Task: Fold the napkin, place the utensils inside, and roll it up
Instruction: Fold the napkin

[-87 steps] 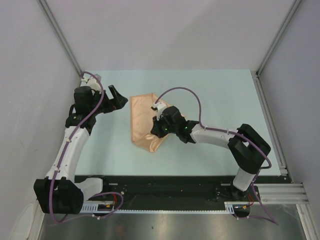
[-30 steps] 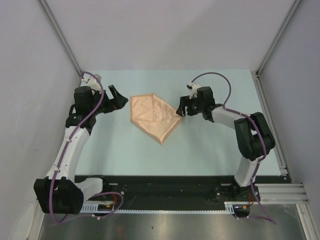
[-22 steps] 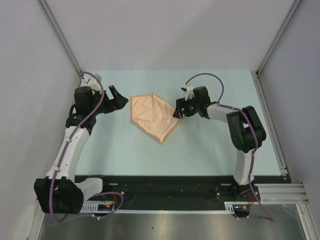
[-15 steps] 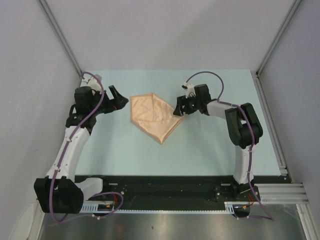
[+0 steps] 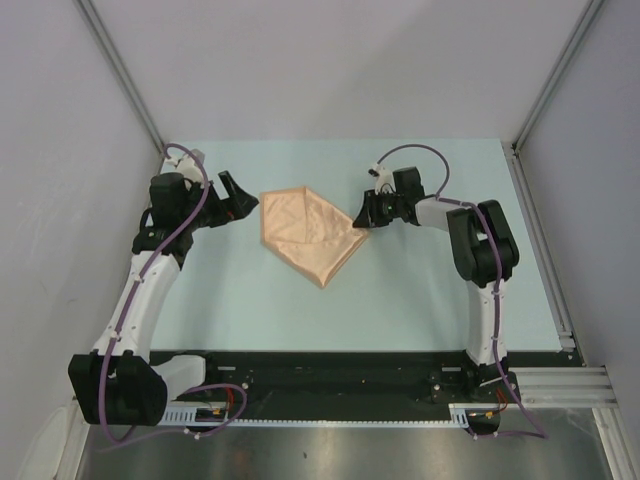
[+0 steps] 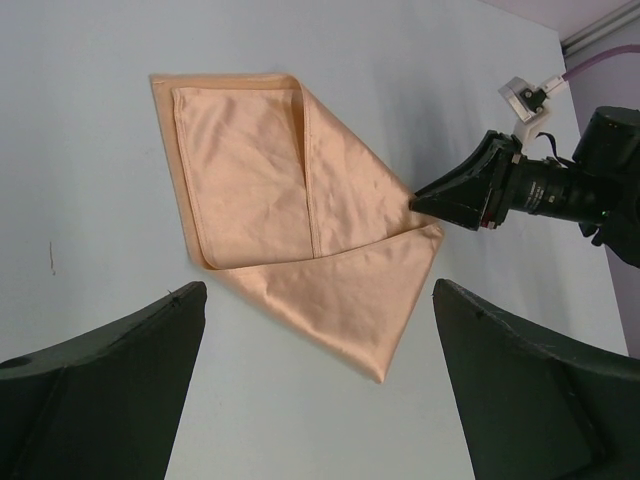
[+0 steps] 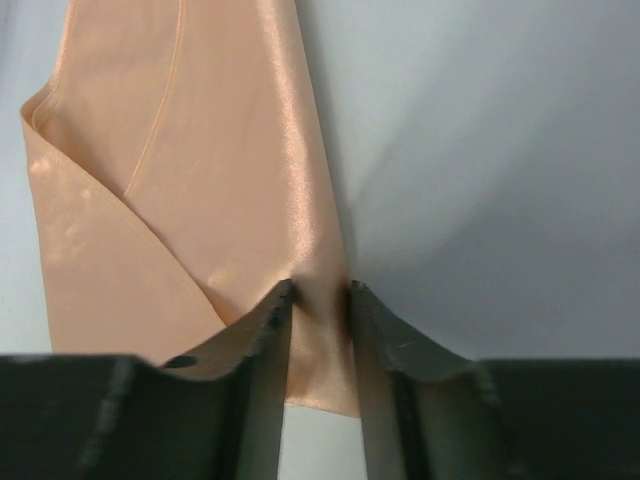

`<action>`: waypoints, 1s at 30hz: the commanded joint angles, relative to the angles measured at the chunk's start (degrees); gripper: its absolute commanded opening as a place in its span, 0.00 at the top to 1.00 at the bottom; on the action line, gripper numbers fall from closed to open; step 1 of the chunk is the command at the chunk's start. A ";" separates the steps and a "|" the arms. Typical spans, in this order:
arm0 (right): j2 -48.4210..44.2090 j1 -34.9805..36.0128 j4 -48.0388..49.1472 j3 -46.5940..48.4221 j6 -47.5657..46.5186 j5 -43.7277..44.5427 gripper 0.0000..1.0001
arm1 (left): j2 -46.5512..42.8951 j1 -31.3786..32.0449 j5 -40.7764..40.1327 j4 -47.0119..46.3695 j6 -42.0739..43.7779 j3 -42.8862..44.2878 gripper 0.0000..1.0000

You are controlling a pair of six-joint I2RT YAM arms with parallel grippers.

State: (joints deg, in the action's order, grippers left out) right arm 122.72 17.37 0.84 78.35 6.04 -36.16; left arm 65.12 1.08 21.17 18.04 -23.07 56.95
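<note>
Peach satin napkin (image 5: 308, 235) lies folded mid-surface (image 5: 420, 290), long axis running 11 to 5 o'clock, its 3 o'clock corner pinched by the right pincer (image 5: 362, 223), while the left pincer (image 5: 238, 196), spread wide, hovers just off its 9 o'clock edge.

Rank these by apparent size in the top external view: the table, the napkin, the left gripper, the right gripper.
1. table
2. napkin
3. left gripper and right gripper: both look small and much alike, so I won't rank one over the other.
</note>
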 commanded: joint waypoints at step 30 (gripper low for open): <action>-38.75 11.89 5.23 -46.26 32.70 27.54 1.00 | -11.15 13.13 -5.61 -16.00 -15.67 -22.83 0.00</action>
State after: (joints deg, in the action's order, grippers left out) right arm 90.15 26.17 7.94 35.81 32.27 -17.72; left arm 57.25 8.86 19.44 9.96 -31.75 41.52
